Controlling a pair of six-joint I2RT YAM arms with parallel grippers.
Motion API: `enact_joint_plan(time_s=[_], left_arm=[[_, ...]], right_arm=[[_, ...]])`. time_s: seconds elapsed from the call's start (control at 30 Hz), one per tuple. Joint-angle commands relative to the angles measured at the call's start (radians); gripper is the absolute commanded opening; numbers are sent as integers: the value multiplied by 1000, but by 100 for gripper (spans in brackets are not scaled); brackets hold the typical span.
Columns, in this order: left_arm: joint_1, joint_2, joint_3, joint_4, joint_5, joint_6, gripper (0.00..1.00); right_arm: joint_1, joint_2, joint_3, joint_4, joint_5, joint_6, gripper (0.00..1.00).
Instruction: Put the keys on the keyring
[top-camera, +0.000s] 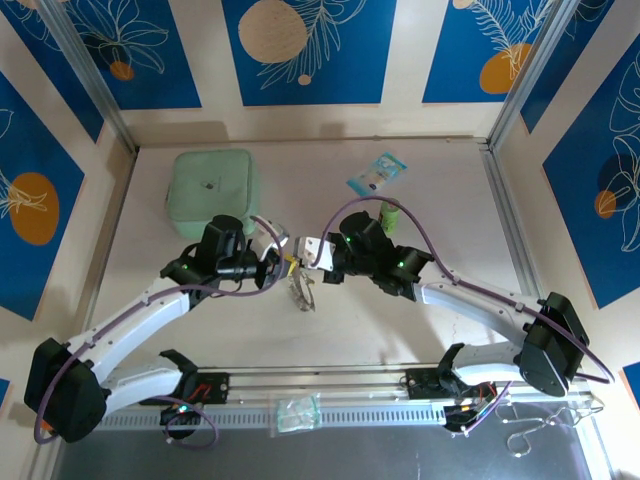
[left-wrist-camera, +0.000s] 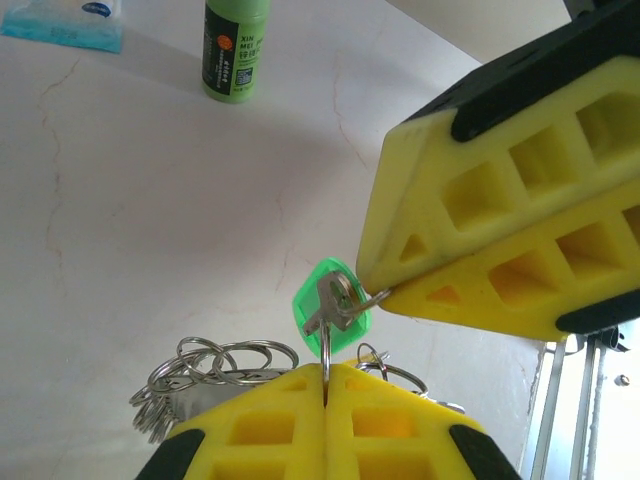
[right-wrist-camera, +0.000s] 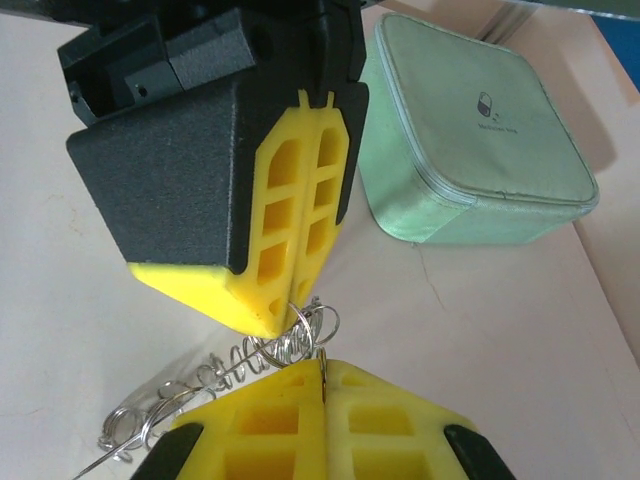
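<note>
The left hand (left-wrist-camera: 327, 368) and the right hand (left-wrist-camera: 378, 290) are both clenched on the keyring (left-wrist-camera: 215, 365) wire, over the surface (left-wrist-camera: 150, 200), with the green key (left-wrist-camera: 330, 305) between them. Hold the wire still and slide the key on slowly.

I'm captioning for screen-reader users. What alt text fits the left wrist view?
Two shut yellow grippers meet over a table: the left gripper, at the bottom, pinches the keyring wire below a green-headed key, while the right gripper, from the upper right, pinches wire of the keyring at the key's head. Its rings bunch lower left; a green bottle stands behind.
</note>
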Motion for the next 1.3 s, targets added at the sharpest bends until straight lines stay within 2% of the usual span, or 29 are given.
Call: enact_joint_plan(time_s=[0.0, 0.4, 0.9, 1.27], left_arm=[[-6, 2, 37, 6, 32, -17, 0], [-6, 2, 37, 27, 41, -23, 0], [-4, 11, 43, 38, 38, -33, 0], [3, 3, 44, 70, 67, -46, 0]], right_arm=[[5, 6, 5, 29, 20, -15, 0], [21, 30, 11, 16, 21, -30, 0], [26, 24, 9, -20, -46, -33, 0], [32, 43, 12, -50, -25, -46, 0]])
